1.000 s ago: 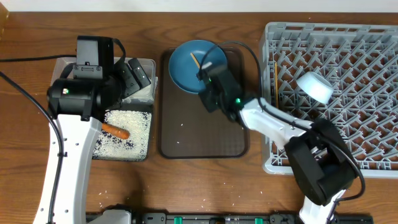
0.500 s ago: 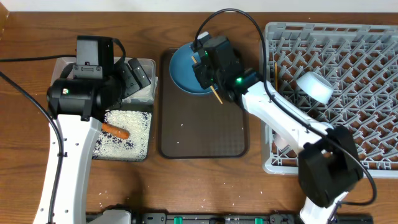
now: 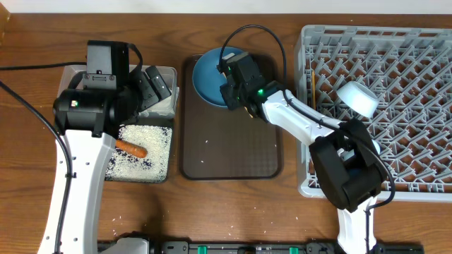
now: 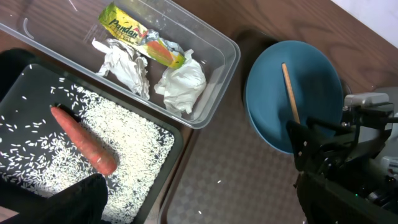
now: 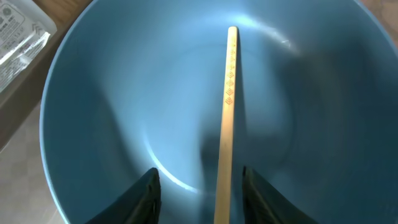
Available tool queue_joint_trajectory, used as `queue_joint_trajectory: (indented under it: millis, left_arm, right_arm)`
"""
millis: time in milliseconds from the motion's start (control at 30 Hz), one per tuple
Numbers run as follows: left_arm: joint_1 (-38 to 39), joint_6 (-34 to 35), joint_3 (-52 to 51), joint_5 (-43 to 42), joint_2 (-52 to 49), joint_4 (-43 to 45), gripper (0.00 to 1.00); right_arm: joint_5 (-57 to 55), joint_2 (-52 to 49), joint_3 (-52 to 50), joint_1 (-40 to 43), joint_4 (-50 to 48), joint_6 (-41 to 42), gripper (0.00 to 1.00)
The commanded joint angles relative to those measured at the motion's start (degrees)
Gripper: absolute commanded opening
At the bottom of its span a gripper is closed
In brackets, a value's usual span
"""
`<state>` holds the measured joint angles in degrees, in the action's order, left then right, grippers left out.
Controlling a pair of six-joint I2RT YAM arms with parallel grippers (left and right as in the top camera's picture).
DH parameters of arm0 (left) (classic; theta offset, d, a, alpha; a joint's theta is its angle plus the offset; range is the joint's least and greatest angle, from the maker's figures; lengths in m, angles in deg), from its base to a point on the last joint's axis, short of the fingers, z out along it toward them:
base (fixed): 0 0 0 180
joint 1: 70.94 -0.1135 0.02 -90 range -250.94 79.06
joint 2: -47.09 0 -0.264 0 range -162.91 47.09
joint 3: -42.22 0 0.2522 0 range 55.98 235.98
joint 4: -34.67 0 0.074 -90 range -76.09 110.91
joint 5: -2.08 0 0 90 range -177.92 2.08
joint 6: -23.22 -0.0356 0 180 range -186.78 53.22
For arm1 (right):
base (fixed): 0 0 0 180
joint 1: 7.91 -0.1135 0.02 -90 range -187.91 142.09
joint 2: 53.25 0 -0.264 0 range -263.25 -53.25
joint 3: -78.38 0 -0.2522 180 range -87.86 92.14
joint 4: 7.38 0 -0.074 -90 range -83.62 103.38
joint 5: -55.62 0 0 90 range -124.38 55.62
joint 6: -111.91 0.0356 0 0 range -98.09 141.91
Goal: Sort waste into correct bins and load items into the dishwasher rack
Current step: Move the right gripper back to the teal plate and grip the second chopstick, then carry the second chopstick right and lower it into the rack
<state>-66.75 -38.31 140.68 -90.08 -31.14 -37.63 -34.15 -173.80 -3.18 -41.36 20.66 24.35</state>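
The blue plate [image 3: 209, 79] sits at the far end of the brown serving tray [image 3: 229, 152]. A wooden chopstick [image 5: 227, 106] lies in it. My right gripper [image 5: 202, 196] hangs low over the plate [image 5: 112, 112], open, with the chopstick between its fingers but nearer the right one. My left gripper [image 3: 152, 86] hovers wide open over the clear tub [image 4: 211, 37], which holds the wrapper [image 4: 134, 34], foil [image 4: 121, 62] and white paper [image 4: 183, 81]. The carrot [image 4: 84, 146] and rice lie in the black tray [image 4: 177, 134].
The grey dishwasher rack [image 3: 395, 141] fills the right side, with a white bowl [image 3: 358, 99] in it and a thin wooden stick [image 3: 311, 85] near its left edge. A few rice grains lie on the brown tray.
My right arm has swung over the blue plate and now covers the chopstick from above, and its jaws have narrowed. The left arm has not moved.
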Motion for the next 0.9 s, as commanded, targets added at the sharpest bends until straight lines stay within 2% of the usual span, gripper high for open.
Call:
queue_joint_trajectory:
  millis: [0, 867]
  left_arm:
    - [-0.26, -0.37, -0.22, 0.94, -0.11, -0.15, 0.99]
    - [-0.26, -0.37, -0.22, 0.92, -0.11, -0.15, 0.99]
  right_arm:
    - [0.24, -0.63, 0.28, 0.0, 0.26, 0.31, 0.34]
    - [-3.26, -1.51, 0.24, 0.02, 3.41, 0.07, 0.29]
